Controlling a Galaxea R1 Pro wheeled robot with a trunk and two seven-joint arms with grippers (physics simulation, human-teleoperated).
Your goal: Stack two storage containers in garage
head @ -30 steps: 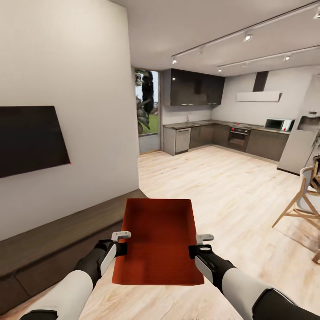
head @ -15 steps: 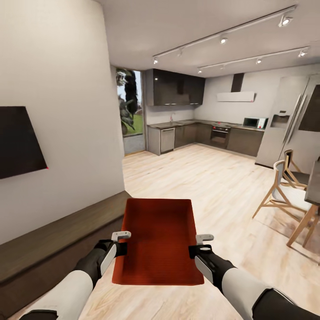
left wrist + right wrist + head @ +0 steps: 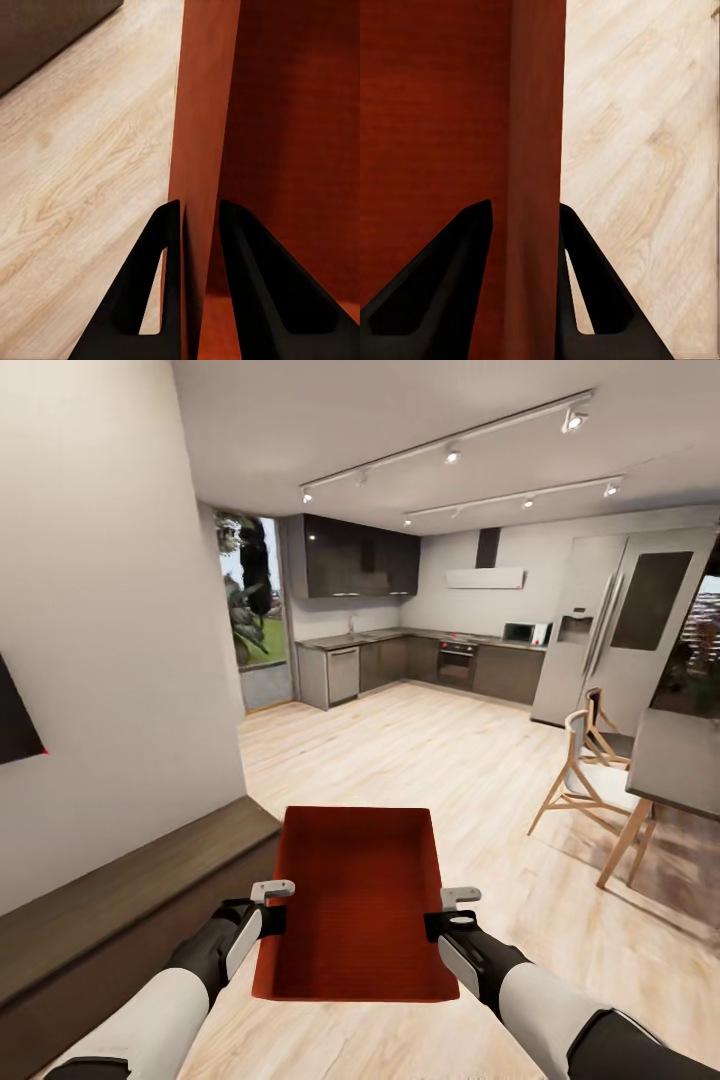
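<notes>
Orange-red storage container clamped by my left pincer and right pincer on opposite walls; transport step: next, drive toward garage.

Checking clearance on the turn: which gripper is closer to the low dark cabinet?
Left. The left gripper clamps the storage container's wall on the side facing the low dark cabinet. The right gripper clamps the opposite wall, over open wood floor.
</notes>
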